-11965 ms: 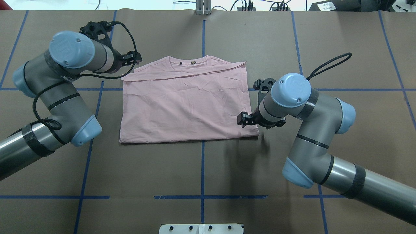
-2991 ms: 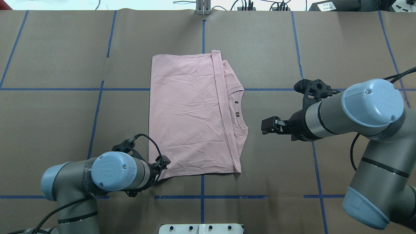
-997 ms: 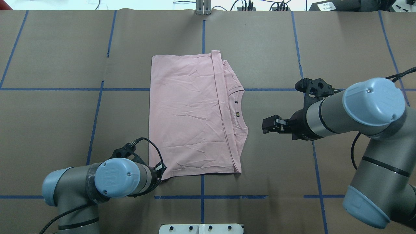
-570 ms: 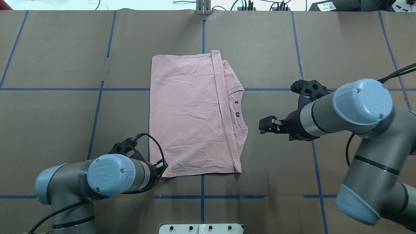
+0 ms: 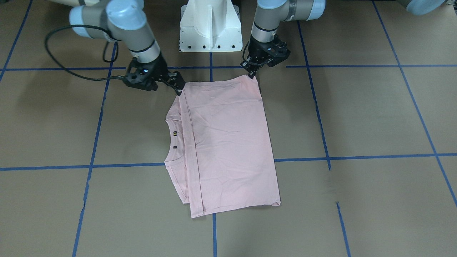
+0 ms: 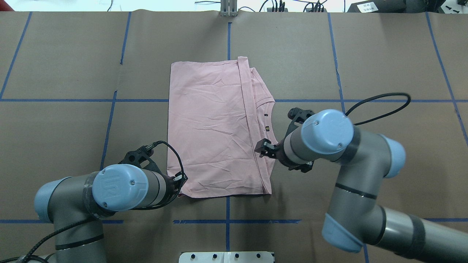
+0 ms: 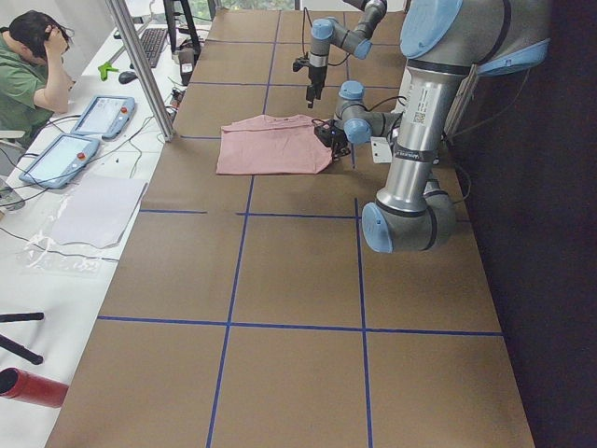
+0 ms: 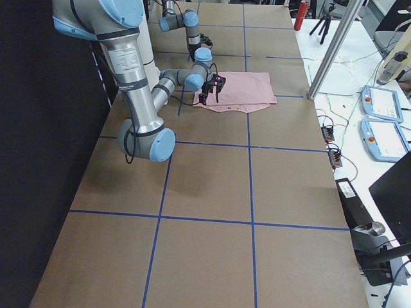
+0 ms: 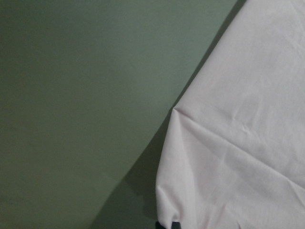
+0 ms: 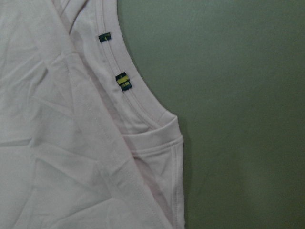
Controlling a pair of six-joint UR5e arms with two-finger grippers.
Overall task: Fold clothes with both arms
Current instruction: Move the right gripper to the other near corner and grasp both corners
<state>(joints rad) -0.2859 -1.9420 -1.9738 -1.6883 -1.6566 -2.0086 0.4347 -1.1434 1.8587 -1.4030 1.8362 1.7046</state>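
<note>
Pale pink short-sleeved T-shirt (image 6: pixel 212 128), folded to a long rectangle, lies plain side up at the middle of the brown paper-covered table (image 6: pixel 73 73).
Its long axis runs away from the robot, over the blue tape centre line (image 6: pixel 227 36). The ribbed round collar (image 6: pixel 270 124) points to the robot's right, half covered by a lengthwise folded flap. The left black two-finger gripper (image 5: pixel 252 74) has its fingers drawn together on the shirt's near left corner. The right black gripper (image 6: pixel 264 149) hangs over the collar-side edge toward the near end, fingers apart, nothing between them. A black cable loop (image 6: pixel 172 157) from the left wrist arches beside the shirt's left edge. A white metal pedestal (image 5: pixel 210 25) stands at the robot's edge of the table. Beyond the far edge a seated person (image 7: pixel 23 65) is by two grey tablets (image 7: pixel 103 114) and a slanting metal post (image 7: pixel 140 65).
</note>
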